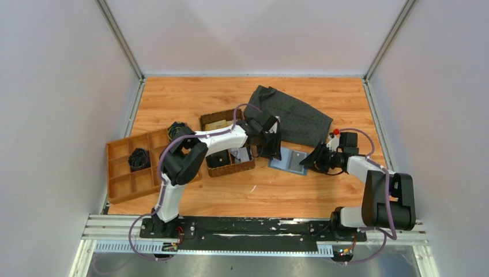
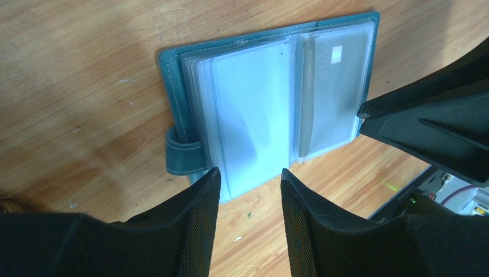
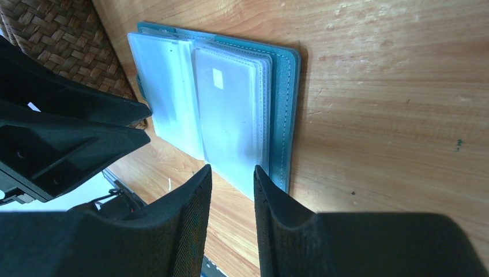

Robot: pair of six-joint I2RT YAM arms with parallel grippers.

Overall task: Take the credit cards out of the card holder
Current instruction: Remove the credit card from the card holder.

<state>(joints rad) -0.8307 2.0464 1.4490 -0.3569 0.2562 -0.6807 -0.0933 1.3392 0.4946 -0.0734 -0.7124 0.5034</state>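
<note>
The card holder (image 2: pixel 271 98) lay open on the bench (image 2: pixel 86 69), just in front of the left tool (image 2: pixel 251 182) and the right tool (image 3: pixel 232 176). Both tools were a little apart, holding nothing. A card (image 3: pixel 228 109) sat inside it; none looked out yet.

top external view: high above and behind the arm bases, looking down and forward over the whole wooden table (image 1: pixel 277 196) from far off. left wrist view: close above the tabletop, looking down past the left gripper (image 2: pixel 248 173) at the open card holder (image 2: pixel 254 104). right wrist view: equally close, looking past the right gripper (image 3: pixel 232 170) from the opposite side. all three views share the card holder; each wrist view catches the other gripper at its edge.
</note>
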